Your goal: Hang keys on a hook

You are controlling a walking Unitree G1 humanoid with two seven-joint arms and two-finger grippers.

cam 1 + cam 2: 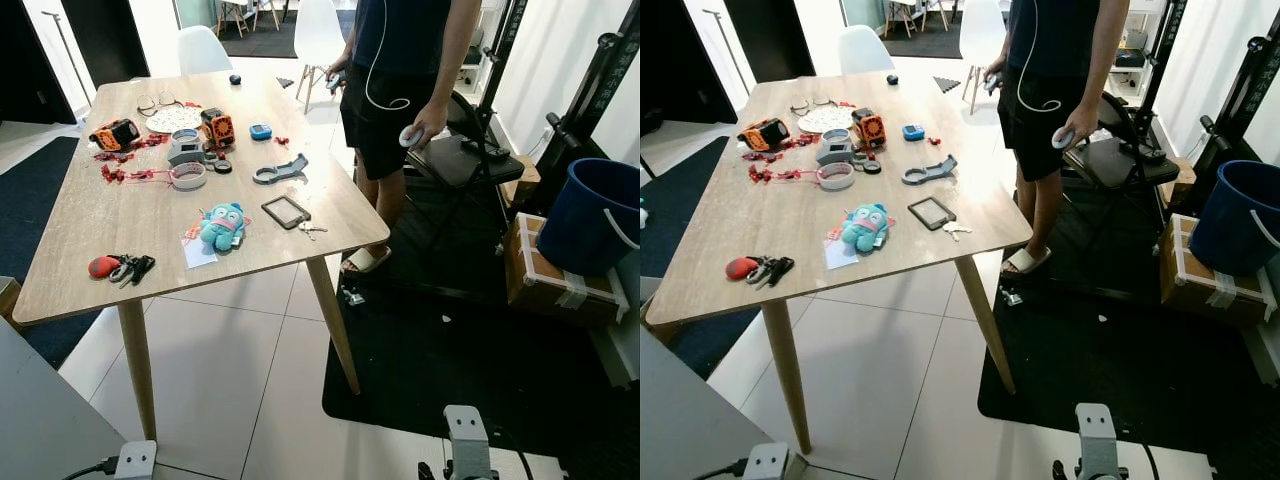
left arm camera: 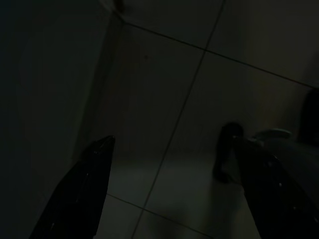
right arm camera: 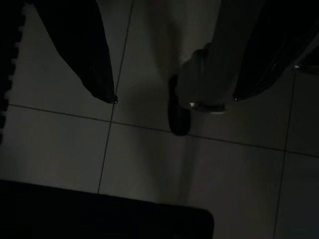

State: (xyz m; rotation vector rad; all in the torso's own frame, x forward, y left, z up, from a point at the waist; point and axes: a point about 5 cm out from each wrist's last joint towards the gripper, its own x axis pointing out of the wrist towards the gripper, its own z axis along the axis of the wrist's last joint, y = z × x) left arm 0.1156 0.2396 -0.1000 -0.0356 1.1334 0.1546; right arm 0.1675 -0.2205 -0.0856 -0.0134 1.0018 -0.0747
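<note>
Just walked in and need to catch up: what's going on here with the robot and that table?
Nothing is being handled yet. The robot stands back from the wooden table, both arms hanging idle: the left gripper and right gripper are open above the tiled floor. Small silver keys lie near the table's right edge beside a dark card holder, and another key bunch lies at the near left. A person stands at the table's right side.
</note>
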